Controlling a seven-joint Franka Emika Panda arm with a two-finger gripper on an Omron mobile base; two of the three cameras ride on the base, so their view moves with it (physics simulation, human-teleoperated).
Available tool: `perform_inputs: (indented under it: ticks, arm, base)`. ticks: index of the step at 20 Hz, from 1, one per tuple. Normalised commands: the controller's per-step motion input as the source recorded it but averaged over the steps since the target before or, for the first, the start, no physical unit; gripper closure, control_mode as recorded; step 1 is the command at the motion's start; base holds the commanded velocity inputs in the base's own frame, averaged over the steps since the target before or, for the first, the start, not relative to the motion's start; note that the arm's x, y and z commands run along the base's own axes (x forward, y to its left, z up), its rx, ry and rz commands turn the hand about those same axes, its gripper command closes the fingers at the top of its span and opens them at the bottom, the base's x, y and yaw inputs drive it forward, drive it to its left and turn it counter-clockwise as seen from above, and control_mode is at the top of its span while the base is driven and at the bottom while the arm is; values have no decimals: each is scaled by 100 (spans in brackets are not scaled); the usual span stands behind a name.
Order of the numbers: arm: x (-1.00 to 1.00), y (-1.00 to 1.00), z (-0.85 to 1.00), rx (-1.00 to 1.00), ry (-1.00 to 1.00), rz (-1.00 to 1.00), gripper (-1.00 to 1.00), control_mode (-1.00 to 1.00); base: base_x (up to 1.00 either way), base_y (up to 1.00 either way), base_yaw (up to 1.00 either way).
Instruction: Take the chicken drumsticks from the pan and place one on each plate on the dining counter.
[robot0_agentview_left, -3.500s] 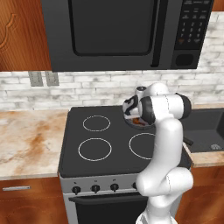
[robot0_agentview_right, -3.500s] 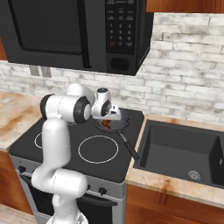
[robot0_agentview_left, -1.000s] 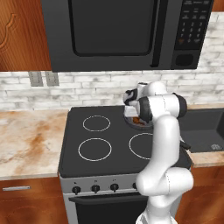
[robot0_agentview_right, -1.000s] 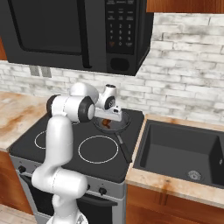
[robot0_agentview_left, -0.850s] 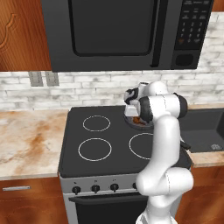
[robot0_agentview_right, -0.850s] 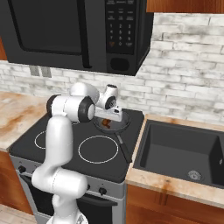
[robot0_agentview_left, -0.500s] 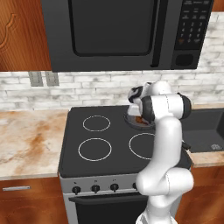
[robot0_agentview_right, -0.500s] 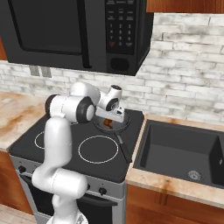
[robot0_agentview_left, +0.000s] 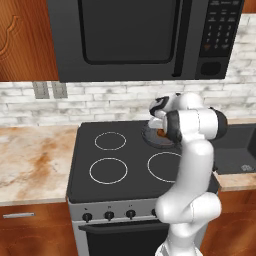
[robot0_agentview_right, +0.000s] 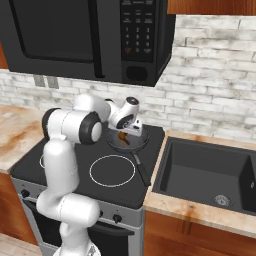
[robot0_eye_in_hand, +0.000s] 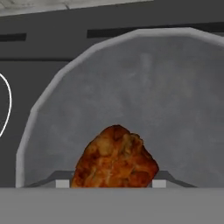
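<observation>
The gripper (robot0_agentview_right: 125, 134) reaches down into the pan (robot0_agentview_right: 131, 144) on the stove's (robot0_agentview_left: 125, 165) rear right burner. A chicken drumstick (robot0_eye_in_hand: 114, 158) sits between its jaws, over the pan's floor; whether they clamp it cannot be told.

Since the earliest pictures the gripper (robot0_agentview_right: 123, 134) has shifted a little to the right at the pan (robot0_agentview_right: 126, 143), over the stove's back right burner. Its wrist has tipped forward over the pan's rim. The fingers have drawn in on either side of a chicken drumstick (robot0_eye_in_hand: 114, 158) on the pan's floor.
</observation>
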Motion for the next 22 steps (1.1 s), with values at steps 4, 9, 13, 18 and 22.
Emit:
perform_inputs:
  ticks: [4,9,13,18,22]
  arm:
    - [-54,3,13,0,-34,1,100,-100]
    - [-73,1,20,-1,-12,2,100,-100]
    - [-53,0,71,-3,19,10,100,-100]
    - [-65,0,80,-8,35,13,100,-100]
    - [-87,0,57,-5,20,4,100,-100]
  base:
    - [0,0,0]
    - [0,0,0]
    - [0,0,0]
    - [0,0,0]
    - [0,0,0]
